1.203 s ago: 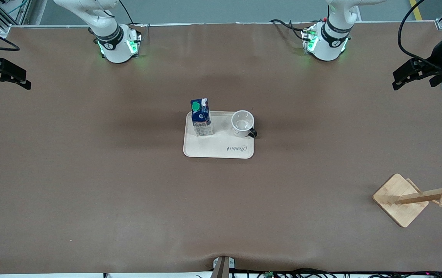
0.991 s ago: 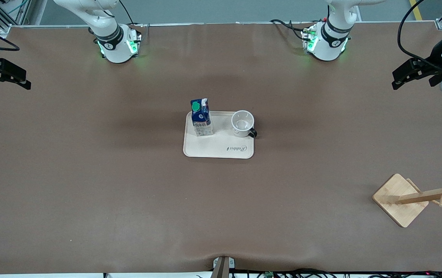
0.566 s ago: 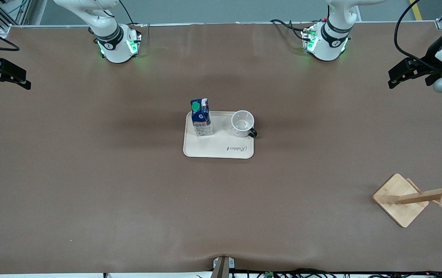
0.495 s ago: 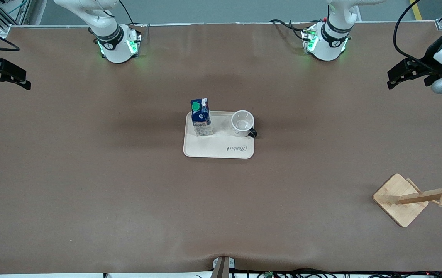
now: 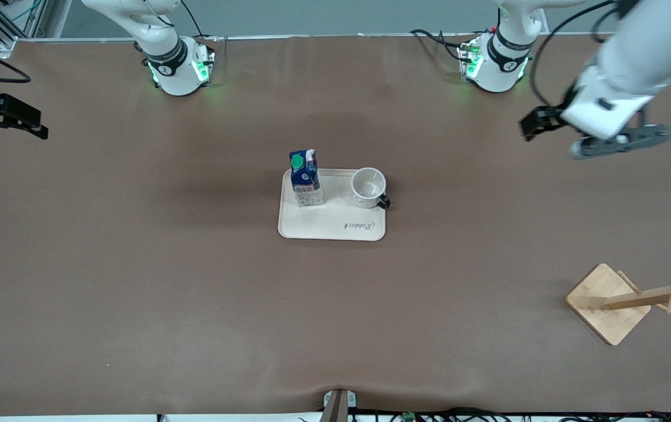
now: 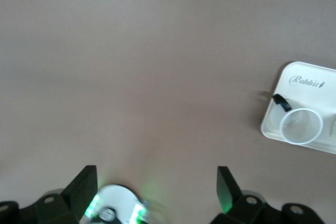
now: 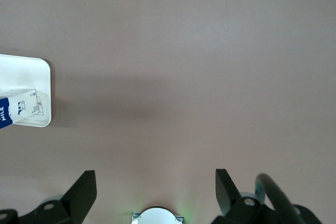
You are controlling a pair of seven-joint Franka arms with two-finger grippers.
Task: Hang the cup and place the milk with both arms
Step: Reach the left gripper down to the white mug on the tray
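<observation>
Now: left gripper [image 5: 531,124] swung inward toward cup [image 5: 368,187], released | right gripper [image 5: 16,117] waits, released | milk [image 5: 305,178] untouched.

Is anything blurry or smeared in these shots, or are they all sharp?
Front view: the left arm's white wrist and the left gripper are smeared with motion blur; the small white mug, the blue-and-white milk carton and the cream tray are crisp. Left wrist view: soft throughout. Right wrist view: sharp, with a faint shadow on the brown table.
</observation>
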